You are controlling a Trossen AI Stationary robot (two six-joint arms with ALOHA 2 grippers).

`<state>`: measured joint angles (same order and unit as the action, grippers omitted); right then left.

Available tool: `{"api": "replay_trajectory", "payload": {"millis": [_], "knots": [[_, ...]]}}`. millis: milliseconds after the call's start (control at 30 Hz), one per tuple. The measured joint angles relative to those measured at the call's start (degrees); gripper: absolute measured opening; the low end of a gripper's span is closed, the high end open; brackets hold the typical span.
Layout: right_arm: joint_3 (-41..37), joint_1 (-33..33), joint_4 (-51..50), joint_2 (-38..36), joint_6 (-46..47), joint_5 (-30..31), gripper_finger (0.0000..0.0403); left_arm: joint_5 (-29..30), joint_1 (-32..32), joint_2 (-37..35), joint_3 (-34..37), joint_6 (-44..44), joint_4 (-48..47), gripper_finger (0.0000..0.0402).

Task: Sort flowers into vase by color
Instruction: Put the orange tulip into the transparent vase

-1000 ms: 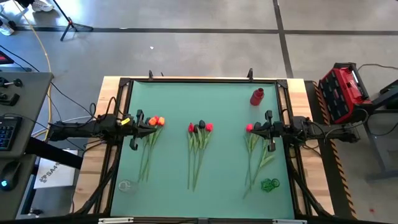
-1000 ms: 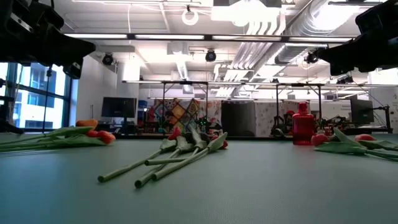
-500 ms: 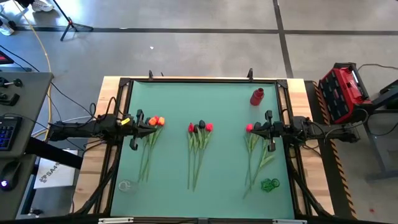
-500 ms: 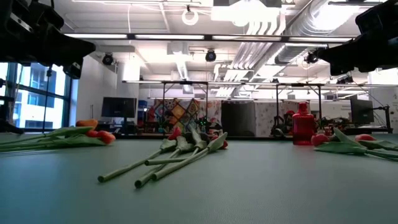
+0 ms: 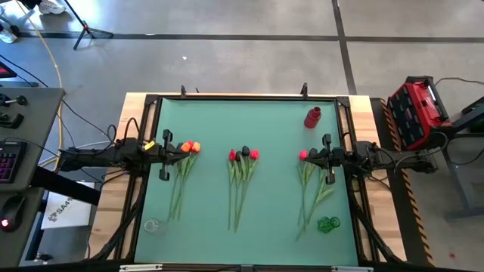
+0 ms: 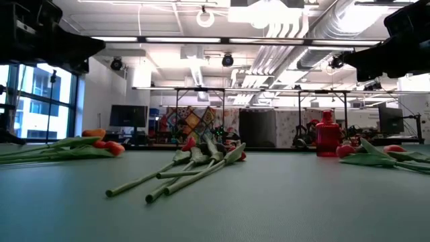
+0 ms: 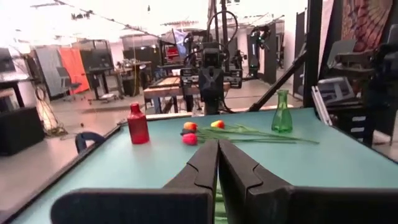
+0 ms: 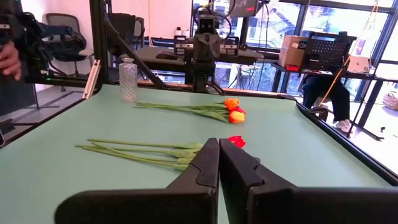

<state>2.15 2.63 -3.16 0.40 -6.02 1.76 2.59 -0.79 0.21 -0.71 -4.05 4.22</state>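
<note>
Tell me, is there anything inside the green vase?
No flower is in the green vase. It looks empty on the table, with the flowers lying flat beside it. Its very bottom is too small to check.

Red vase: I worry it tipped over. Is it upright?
Upright. The red vase stands on its base, neck up, on the table.

No text, label or number can be read with certainty; lettering on a white sheet [image 5: 64, 211] beside the table's left edge is too small
</note>
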Motion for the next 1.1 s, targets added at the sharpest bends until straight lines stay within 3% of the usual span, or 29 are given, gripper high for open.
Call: {"api": "replay_trajectory", "payload": {"millis": [200,300,433,667,833,900,1000,1100], "knots": [[0.0,-0.06,0.15,-0.01,-1.07,0.91,0.0,0.0,-0.01,0.0,0.0,14.08,0.13,0.0],[-0.02,-0.45,0.93,-0.06,-9.68,5.9,0.0,0.01,0.0,0.0,0.0,19.06,0.28,0.0],[0.0,-0.43,2.52,-0.09,-19.12,7.72,0.0,4.94,-0.01,0.0,0.0,26.55,0.4,0.0],[0.0,-0.45,5.14,-0.07,-19.74,9.26,0.0,9.1,0.01,0.0,0.0,32.79,3.55,0.0],[-0.02,-0.45,13.02,-0.04,-11.61,3.16,0.0,11.57,0.01,0.01,0.0,35.16,6.9,0.0],[-0.01,-0.52,17.75,0.16,-8.91,3.83,0.0,12.33,0.01,0.02,0.0,35.57,8.64,0.0],[0.0,-0.56,26.25,0.39,-1.13,11.07,0.0,12.38,0.0,0.02,-0.06,37.35,11.19,0.0],[0.03,-0.56,33.62,0.37,11.14,22.62,0.0,11.64,-0.03,0.19,-0.07,39.69,11.07,0.0]]}}
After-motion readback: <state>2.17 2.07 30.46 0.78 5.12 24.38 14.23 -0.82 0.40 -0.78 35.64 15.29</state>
